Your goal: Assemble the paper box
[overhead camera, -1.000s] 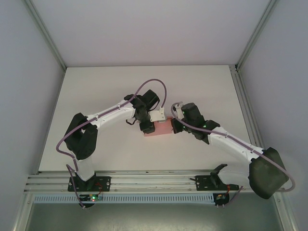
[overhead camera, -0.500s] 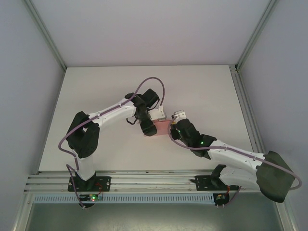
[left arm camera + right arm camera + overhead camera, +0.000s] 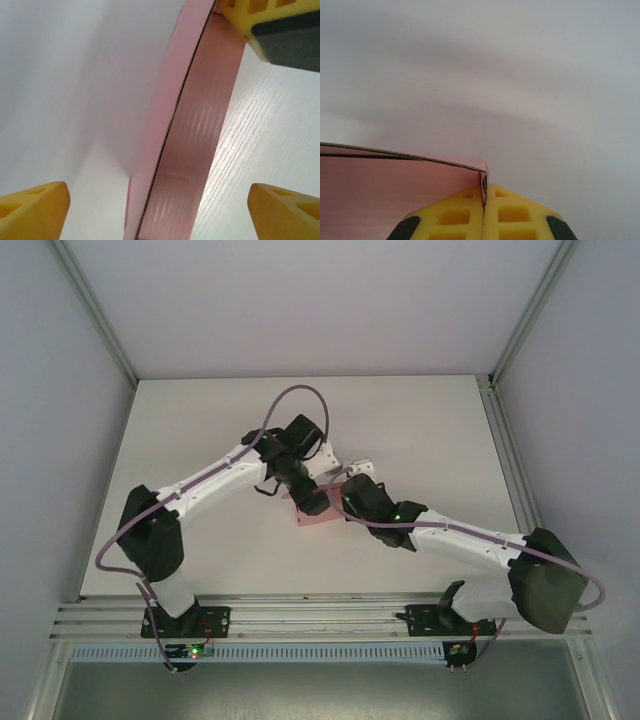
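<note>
So the right gripper (image 3: 484, 202) is clamped tight on a corner edge of the paper box (image 3: 390, 197), which sits mid-table (image 3: 200, 440) between the two arms, the pink card standing up on edge and tilted. The left gripper (image 3: 160, 215) is spread wide, one finger on each side of the card, neither touching it from what I can see.

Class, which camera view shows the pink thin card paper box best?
Left wrist view: the pink thin card paper box is large, edge and face plain. Right wrist view shows one corner pinched in the right gripper; top external view, a small half-covered patch.
</note>
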`<action>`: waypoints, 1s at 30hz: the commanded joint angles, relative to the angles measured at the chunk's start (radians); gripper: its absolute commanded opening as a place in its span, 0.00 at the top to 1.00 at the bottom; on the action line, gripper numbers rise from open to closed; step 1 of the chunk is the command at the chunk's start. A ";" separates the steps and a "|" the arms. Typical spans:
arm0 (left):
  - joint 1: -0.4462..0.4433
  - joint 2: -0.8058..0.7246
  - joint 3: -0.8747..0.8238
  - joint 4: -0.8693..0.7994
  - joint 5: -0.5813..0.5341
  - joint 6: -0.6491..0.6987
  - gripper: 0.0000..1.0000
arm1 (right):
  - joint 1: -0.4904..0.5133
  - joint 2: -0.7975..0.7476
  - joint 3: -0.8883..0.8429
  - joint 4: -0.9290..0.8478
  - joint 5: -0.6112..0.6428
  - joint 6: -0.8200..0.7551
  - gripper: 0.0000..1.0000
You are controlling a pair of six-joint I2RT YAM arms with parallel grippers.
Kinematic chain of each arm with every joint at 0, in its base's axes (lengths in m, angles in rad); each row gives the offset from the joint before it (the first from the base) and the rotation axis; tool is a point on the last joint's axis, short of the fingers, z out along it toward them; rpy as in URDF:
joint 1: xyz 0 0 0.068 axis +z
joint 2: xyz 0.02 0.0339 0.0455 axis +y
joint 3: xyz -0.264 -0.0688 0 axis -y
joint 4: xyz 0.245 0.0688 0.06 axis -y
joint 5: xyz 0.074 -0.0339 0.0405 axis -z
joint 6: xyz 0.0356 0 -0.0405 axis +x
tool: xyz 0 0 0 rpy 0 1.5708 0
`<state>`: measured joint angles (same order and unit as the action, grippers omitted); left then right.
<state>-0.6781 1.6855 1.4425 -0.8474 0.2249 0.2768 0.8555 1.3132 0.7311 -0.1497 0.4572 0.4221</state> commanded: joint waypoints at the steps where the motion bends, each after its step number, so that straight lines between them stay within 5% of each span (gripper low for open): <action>1: 0.017 -0.121 -0.082 -0.016 -0.101 -0.118 0.12 | 0.010 0.057 0.013 -0.142 0.001 0.014 1.00; 8: 0.018 -0.260 -0.240 0.013 -0.213 -0.193 0.30 | 0.011 0.084 0.038 -0.149 -0.027 -0.013 1.00; 17: 0.025 -0.139 -0.142 0.030 -0.237 -0.176 0.45 | 0.014 0.109 0.059 -0.149 -0.059 -0.044 1.00; 19: 0.026 -0.109 -0.123 -0.003 -0.229 -0.194 0.53 | 0.013 0.108 0.058 -0.149 -0.055 -0.042 1.00; 23: 0.026 -0.103 -0.124 -0.005 -0.238 -0.229 0.92 | 0.013 0.115 0.059 -0.152 -0.052 -0.043 1.00; 30: 0.032 -0.028 -0.022 -0.058 -0.207 -0.419 1.00 | 0.068 0.164 0.093 -0.195 0.021 -0.044 1.00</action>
<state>-0.6621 1.6108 1.3464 -0.8745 0.0055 -0.0139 0.8783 1.4208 0.8364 -0.2058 0.4999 0.3939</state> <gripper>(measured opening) 0.064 0.064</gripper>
